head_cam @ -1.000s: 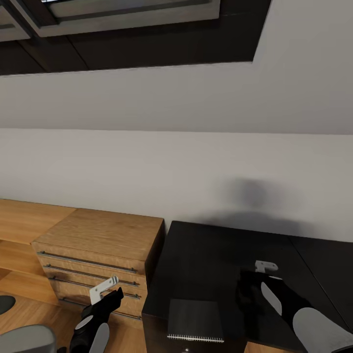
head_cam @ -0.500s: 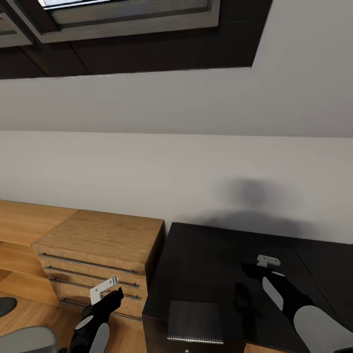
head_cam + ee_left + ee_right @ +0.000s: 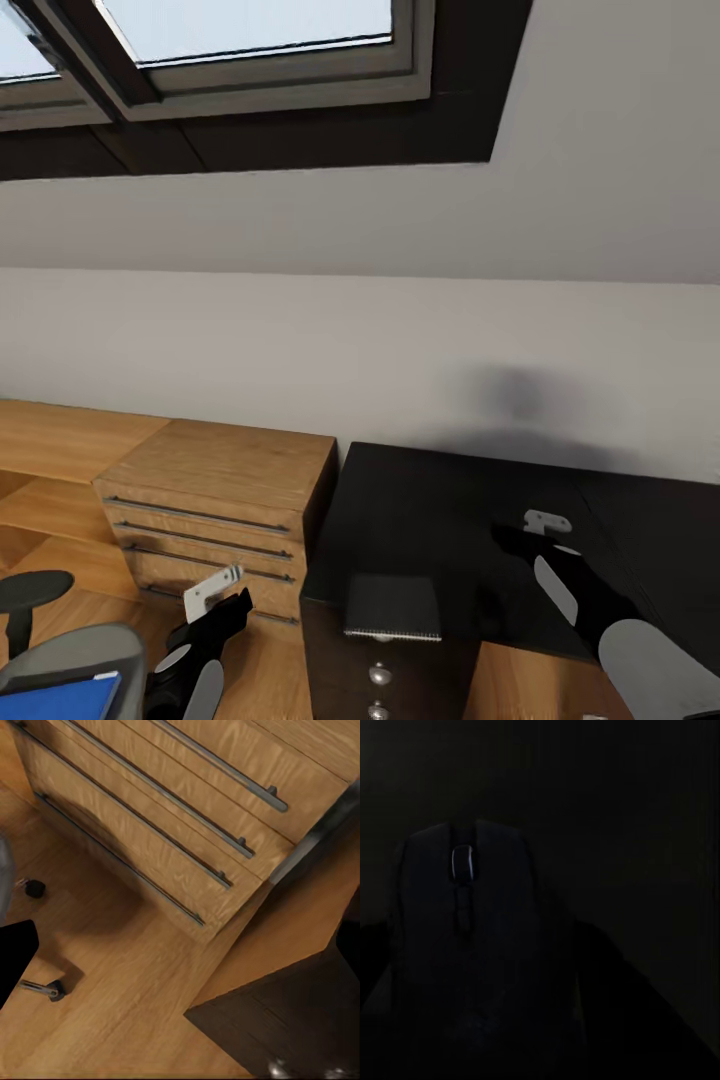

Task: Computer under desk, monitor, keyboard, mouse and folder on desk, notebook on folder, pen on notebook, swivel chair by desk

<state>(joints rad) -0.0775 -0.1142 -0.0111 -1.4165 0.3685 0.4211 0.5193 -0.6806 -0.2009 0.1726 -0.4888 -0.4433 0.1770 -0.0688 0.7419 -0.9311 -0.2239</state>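
Right gripper point(image 3: 520, 540) sits low right of the head view, over the black cabinet desk point(image 3: 440, 500) with silver knobs. Right wrist view, very dark: the mouse point(image 3: 465, 915) fills the centre, scroll wheel up, directly ahead of my fingers. I judge I'm carrying it, but whether my jaws are clamped on it I cannot tell. Left gripper point(image 3: 222, 592), lower left of the head view, hangs with nothing in it before the wooden drawer unit point(image 3: 215, 510); its opening I cannot tell either. The notebook point(image 3: 393, 608) lies flat at the cabinet's front edge, lower centre, spiral side toward me. The folder point(image 3: 60, 696) rests on the swivel chair point(image 3: 90, 650) seat, bottom left corner. This is the desk, so the mouse likely belongs on it.
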